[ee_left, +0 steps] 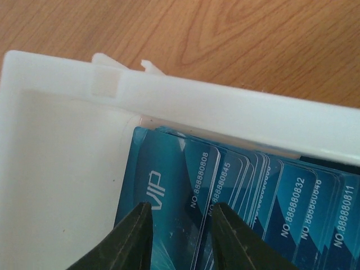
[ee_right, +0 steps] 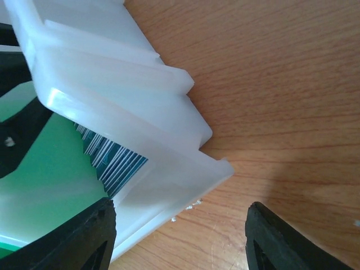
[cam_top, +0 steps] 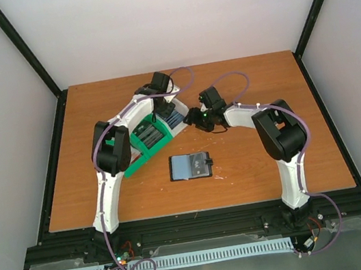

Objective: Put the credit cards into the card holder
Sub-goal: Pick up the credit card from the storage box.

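Observation:
Several blue credit cards [ee_left: 169, 174] lean stacked in a white compartment of the bin [ee_left: 225, 104]; their striped edges [ee_right: 115, 163] also show in the right wrist view. My left gripper [ee_left: 181, 207] reaches down into that compartment, jaws a little apart over the front VIP card's face and pinching nothing that I can see. The black card holder [cam_top: 191, 166] lies open on the table, grey-blue sleeve up, in front of both grippers. My right gripper [ee_right: 181, 211] stands part open at the bin's white corner [ee_right: 185, 169], its left finger [ee_right: 84, 236] beside the wall.
The green and white bin [cam_top: 142, 143] sits diagonally at mid-table under the left arm. White crumbs [ee_right: 188, 207] lie on the wood by its corner. Black frame rails [cam_top: 52, 156] border the wooden table.

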{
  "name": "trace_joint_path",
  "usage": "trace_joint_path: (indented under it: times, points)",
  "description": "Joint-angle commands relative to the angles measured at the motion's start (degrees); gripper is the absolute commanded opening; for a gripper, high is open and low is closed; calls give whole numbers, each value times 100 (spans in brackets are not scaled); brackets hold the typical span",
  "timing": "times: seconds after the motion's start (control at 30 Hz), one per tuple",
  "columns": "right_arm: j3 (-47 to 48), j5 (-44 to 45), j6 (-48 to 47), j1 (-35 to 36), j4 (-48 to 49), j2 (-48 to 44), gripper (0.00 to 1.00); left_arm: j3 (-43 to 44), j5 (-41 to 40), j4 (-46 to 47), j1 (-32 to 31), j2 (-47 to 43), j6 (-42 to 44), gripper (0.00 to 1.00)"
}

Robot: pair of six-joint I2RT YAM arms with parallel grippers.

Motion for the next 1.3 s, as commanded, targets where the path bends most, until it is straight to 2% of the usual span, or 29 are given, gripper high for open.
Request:
trace_joint_path:
  times: [0.0,0.27,0.4,0.73,1.07,1.27]
  points:
    - [226,121,17,56,-22,118,63,321,-11,-26,40,225,189,31]
    - [370,198,19,74,-111,269,63,388,-90,-10,54,359,209,28]
    - [457,278,17,78,-228,350,63,413,-124,9,73,351,201,21]
    - [788,551,-5,92,-833,550,61,572,-125,-139,158,238,161,20]
    - [822,620,-9,104,-929,589,59,582,-246,-255,272,219,148,21]
    - [813,620,-1,116,-924,591,58,496,-352,-81,299,76,93,17]
